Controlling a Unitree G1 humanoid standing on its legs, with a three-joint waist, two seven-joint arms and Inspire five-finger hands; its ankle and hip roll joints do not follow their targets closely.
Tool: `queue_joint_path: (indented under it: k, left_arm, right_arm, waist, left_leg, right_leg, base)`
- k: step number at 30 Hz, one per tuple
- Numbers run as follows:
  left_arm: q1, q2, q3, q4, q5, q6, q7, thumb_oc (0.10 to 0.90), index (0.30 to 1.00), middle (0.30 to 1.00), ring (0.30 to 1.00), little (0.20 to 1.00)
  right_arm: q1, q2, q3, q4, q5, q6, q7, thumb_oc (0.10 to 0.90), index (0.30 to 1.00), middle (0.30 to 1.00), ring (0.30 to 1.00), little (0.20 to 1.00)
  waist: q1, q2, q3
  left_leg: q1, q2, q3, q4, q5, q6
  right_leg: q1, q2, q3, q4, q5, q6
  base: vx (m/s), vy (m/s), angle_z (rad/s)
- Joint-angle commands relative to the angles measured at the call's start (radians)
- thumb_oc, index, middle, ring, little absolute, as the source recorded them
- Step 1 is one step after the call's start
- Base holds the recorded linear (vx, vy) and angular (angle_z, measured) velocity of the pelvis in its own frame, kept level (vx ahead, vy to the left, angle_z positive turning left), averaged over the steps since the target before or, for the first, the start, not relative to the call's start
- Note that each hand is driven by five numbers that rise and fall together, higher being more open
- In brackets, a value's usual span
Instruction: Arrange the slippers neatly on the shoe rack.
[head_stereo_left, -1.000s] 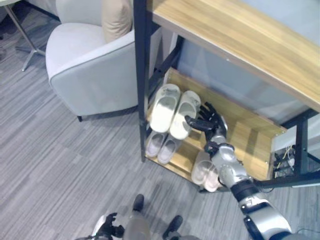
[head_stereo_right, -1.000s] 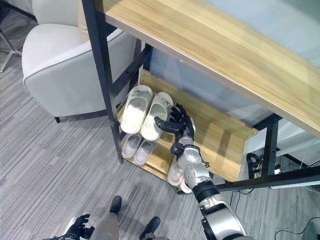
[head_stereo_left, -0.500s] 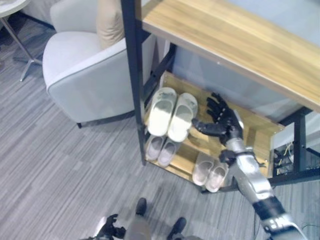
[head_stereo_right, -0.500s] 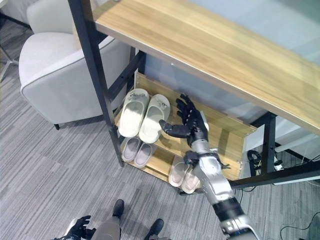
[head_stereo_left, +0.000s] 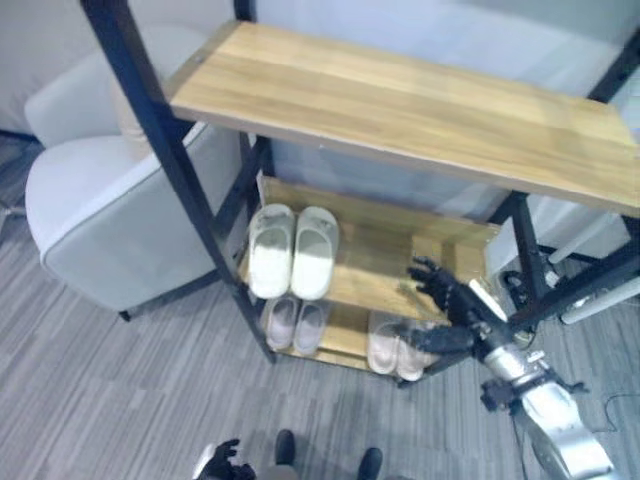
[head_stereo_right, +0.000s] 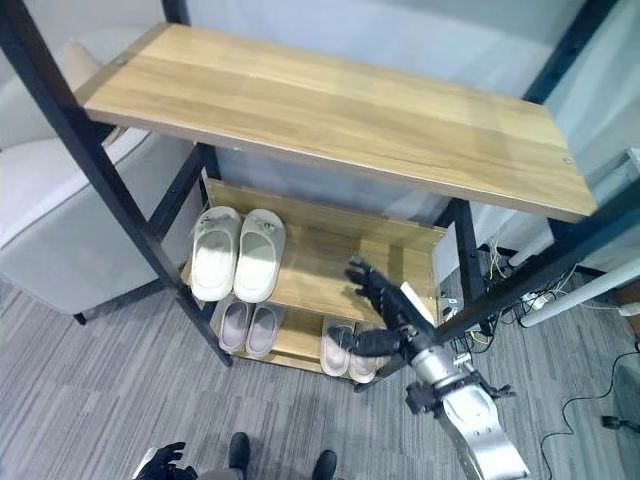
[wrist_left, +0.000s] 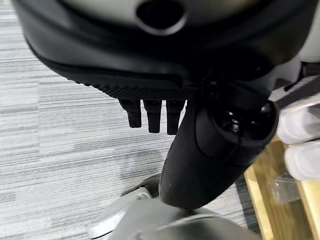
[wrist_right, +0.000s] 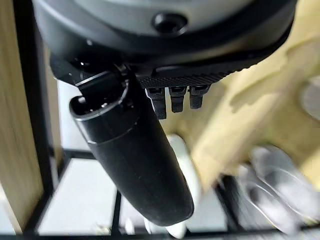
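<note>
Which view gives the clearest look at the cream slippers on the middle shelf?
The right eye view: the cream slippers lie side by side, whole and unobstructed, at the shelf's left end. The left eye view shows them similarly, beside the rack's black post. The right wrist view gives only a blurred pale shape that may be them.

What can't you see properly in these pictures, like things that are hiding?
- Bottom-shelf right pair of slippers: partly hidden behind the right hand in the eye views.
- Bottom-shelf left pair: the toes are hidden under the middle shelf.
- Left hand: cut off by the bottom edge in the eye views.
- Armchair: crossed by the rack's black post.
- Right wrist view: the slippers past the hand are blurred.
</note>
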Motion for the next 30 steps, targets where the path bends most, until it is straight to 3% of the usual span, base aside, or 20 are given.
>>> queue_joint_path:
  k: [1,6,7,9,11,12,20,30]
  left_arm:
    - [-0.057,-0.068,-0.042,0.076,0.033,-0.062,-0.047,0.800,0.900,0.900,0.900,0.900]
    - [-0.070,-0.073,-0.054,0.087,0.032,-0.058,-0.049,0.800,0.900,0.900,0.900,0.900]
    - [-0.072,-0.078,-0.071,0.084,0.037,-0.057,-0.046,0.800,0.900,0.900,0.900,0.900]
    - [-0.073,-0.079,-0.079,0.084,0.038,-0.057,-0.044,0.800,0.900,0.900,0.900,0.900]
    - [-0.077,-0.079,-0.110,0.080,0.049,-0.055,-0.043,0.800,0.900,0.900,0.900,0.900]
    - [-0.077,-0.078,-0.110,0.080,0.049,-0.055,-0.043,0.800,0.900,0.900,0.900,0.900]
    - [-0.092,-0.070,-0.162,0.065,0.031,-0.053,-0.036,0.800,0.900,0.900,0.900,0.900]
    - [-0.105,-0.068,-0.189,0.073,0.034,-0.053,-0.045,0.800,0.900,0.900,0.900,0.900]
  right_arm:
    - [-0.010,-0.060,0.006,-0.020,-0.073,-0.061,0.025,0.800,0.900,0.900,0.900,0.900]
    - [0.007,-0.052,0.051,0.190,-0.219,-0.056,-0.011,0.800,0.900,0.900,0.900,0.900]
    - [0.002,-0.034,0.069,0.314,-0.290,-0.049,-0.047,0.800,0.900,0.900,0.900,0.900]
    - [-0.010,-0.016,0.085,0.384,-0.310,-0.052,-0.067,0.800,0.900,0.900,0.900,0.900]
    - [-0.041,0.038,0.115,0.587,-0.364,-0.036,-0.123,0.800,0.900,0.900,0.900,0.900]
    - [-0.045,0.041,0.117,0.593,-0.366,-0.040,-0.125,0.800,0.900,0.900,0.900,0.900]
    - [-0.166,0.245,0.136,1.149,-0.356,0.013,-0.234,0.800,0.900,0.900,0.900,0.900]
    - [-0.183,0.288,0.107,1.271,-0.325,0.020,-0.264,0.800,0.900,0.900,0.900,0.900]
  waist:
    - [-0.022,0.005,-0.062]
    - [-0.044,0.022,-0.070]
    - [-0.052,0.031,-0.073]
    - [-0.052,0.033,-0.073]
    - [-0.054,0.041,-0.075]
    - [-0.053,0.040,-0.074]
    - [-0.029,0.058,-0.070]
    - [-0.024,0.062,-0.074]
  left_leg:
    - [0.044,0.025,0.099,-0.008,-0.091,-0.040]
    - [0.049,0.030,0.110,-0.008,-0.089,-0.040]
    - [0.054,0.029,0.113,-0.008,-0.090,-0.038]
    - [0.057,0.029,0.116,-0.008,-0.092,-0.038]
    - [0.065,0.031,0.118,-0.008,-0.093,-0.036]
    - [0.066,0.031,0.119,-0.008,-0.094,-0.036]
    - [0.094,0.023,0.096,-0.008,-0.105,-0.024]
    - [0.107,0.016,0.078,-0.008,-0.111,-0.022]
  right_leg:
    - [-0.019,0.007,0.036,0.020,-0.058,0.071]
    - [-0.025,0.011,0.068,0.014,-0.056,0.072]
    - [-0.025,0.013,0.082,0.012,-0.054,0.073]
    - [-0.025,0.014,0.089,0.011,-0.054,0.072]
    - [-0.020,0.016,0.102,0.008,-0.056,0.071]
    - [-0.020,0.017,0.102,0.008,-0.056,0.071]
    - [0.002,0.026,0.130,0.009,-0.070,0.063]
    - [0.023,0.029,0.126,0.007,-0.078,0.061]
  base:
    - [-0.04,-0.034,-0.19]
    - [-0.02,-0.028,-0.21]
    - [0.00,-0.014,-0.12]
    - [0.00,-0.020,-0.24]
    - [0.00,-0.038,-0.26]
    - [-0.01,-0.032,-0.12]
    - [0.00,-0.030,-0.12]
    - [0.00,-0.004,0.02]
